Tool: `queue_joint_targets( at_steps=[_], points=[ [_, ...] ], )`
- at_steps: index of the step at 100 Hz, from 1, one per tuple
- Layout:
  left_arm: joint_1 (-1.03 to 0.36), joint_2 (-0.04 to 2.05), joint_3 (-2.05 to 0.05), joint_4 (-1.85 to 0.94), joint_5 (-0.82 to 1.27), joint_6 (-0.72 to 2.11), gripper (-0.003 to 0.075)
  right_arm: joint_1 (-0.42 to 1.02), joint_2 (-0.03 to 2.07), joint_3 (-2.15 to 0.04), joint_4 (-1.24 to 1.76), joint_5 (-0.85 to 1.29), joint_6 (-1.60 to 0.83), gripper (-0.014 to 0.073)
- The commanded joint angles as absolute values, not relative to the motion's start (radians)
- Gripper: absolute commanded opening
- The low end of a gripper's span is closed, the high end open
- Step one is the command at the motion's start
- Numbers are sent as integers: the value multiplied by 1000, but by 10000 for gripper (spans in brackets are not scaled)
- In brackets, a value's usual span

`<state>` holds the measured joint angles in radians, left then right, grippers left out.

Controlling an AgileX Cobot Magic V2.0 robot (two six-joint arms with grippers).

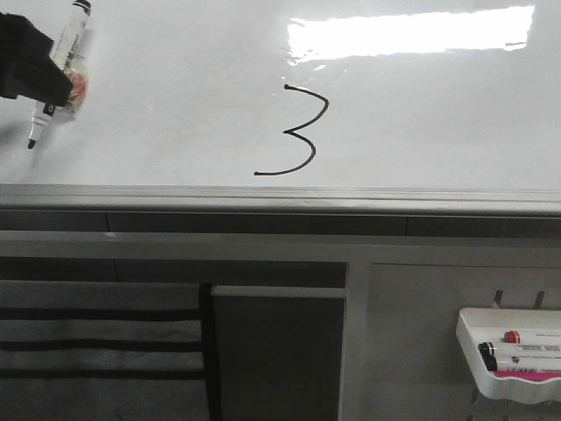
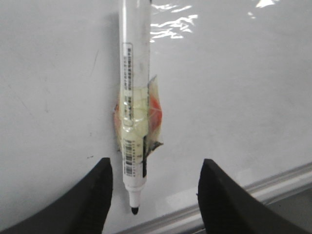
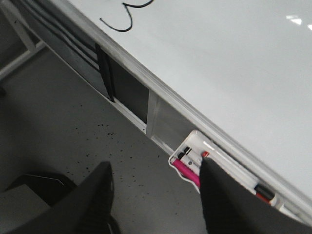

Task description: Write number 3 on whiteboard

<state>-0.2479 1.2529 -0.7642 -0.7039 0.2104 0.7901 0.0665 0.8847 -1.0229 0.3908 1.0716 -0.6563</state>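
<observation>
The whiteboard [image 1: 175, 105] is glossy white with a grey metal edge. A thin black number 3 [image 1: 302, 132] with a long lower-left tail is drawn near its middle, and part of it shows in the right wrist view [image 3: 122, 19]. My left gripper [image 1: 26, 66] is at the board's far left. In the left wrist view its jaws [image 2: 155, 195] stand wide apart. A white marker [image 2: 134, 73] wrapped in tape lies between them, close to one finger, its uncapped black tip towards the board's edge. My right gripper [image 3: 156, 195] is open and empty off the board, above the grey floor.
A small white marker tray [image 1: 469, 329] with red, black and pink markers hangs below the board's edge at the lower right, and it shows beside my right fingers in the right wrist view [image 3: 195, 146]. Grey frame rails and a dark panel [image 1: 279, 360] lie under the board.
</observation>
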Motion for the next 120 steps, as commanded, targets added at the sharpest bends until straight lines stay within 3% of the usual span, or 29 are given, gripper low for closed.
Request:
queue_joint_targets(
  at_steps=[1,10,33,56,70,75,97,120],
  points=[
    [-214,1165,-790,-686,273,774,372,58,870,-1046,292,1033,-401,354],
    [-163,1093,-790,-599,382,695,372,58,868,-1032,155,1037,-168,350],
    [-44,888,-790,-172,570,282,368,58,761,-872,147,808,-62,244],
    [0,668,-683,-187,438,269,368,58,593,-742,147,583,-62,127],
    [0,544,-542,-263,276,269,357,58,489,-691,147,520,-73,-15],
    [0,505,-495,-298,217,269,309,58,456,-674,144,495,-83,-68],
    [0,426,-405,-315,42,269,-22,58,359,-611,141,451,-115,-69],
    [0,413,-405,-333,-42,267,-20,58,361,-602,141,460,-115,-69]
  ],
)
